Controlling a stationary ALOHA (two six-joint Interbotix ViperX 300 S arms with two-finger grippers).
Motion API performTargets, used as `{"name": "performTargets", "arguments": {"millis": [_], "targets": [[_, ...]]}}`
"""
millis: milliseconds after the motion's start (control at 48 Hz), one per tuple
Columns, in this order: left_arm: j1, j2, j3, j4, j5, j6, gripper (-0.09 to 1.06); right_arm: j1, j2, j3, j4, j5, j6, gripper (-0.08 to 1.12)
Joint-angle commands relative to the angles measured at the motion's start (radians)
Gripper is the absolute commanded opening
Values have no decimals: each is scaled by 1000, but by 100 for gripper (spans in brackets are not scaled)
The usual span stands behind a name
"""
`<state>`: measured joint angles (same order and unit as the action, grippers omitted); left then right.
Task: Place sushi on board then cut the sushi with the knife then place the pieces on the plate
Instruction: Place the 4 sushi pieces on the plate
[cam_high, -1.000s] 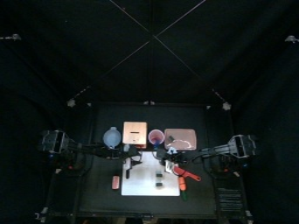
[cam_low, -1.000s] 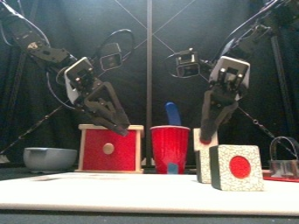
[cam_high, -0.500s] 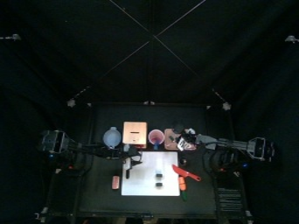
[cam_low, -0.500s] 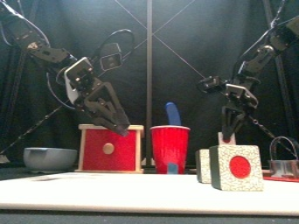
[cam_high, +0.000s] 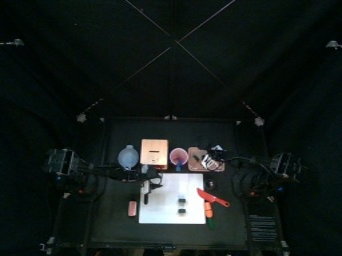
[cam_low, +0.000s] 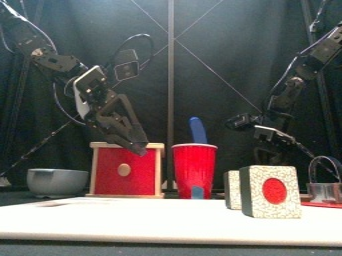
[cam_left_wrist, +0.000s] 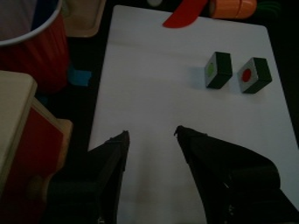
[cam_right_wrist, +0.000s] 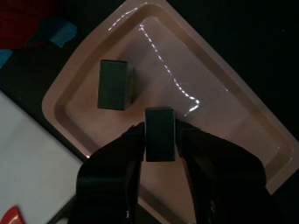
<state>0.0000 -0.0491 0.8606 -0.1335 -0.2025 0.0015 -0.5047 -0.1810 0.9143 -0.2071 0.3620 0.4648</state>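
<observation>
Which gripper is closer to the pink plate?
Right. The right gripper is directly over the pink plate, holding a sushi piece; the left gripper hangs open over the white board, away from the plate.

Dim booth, the white cutting board (cam_high: 160, 215) glowing brightest, a glare streak across the pink tray (cam_right_wrist: 222, 87) (curtains pitch black all round).
</observation>
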Motion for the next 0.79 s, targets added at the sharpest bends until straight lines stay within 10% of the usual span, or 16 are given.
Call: {"name": "performTargets", "arguments": {"millis": [21,333,792], "targets": [[3,-5,-11,0,-5,-2,84,-6,-14,-11,-3,-12,2,74],[3,-5,-11,0,-5,-2,84,25,-84,-37,11,51,3,75],[2,-5,-12,-11,8,0,84,548,-43,-170,78,25,9,77]]}}
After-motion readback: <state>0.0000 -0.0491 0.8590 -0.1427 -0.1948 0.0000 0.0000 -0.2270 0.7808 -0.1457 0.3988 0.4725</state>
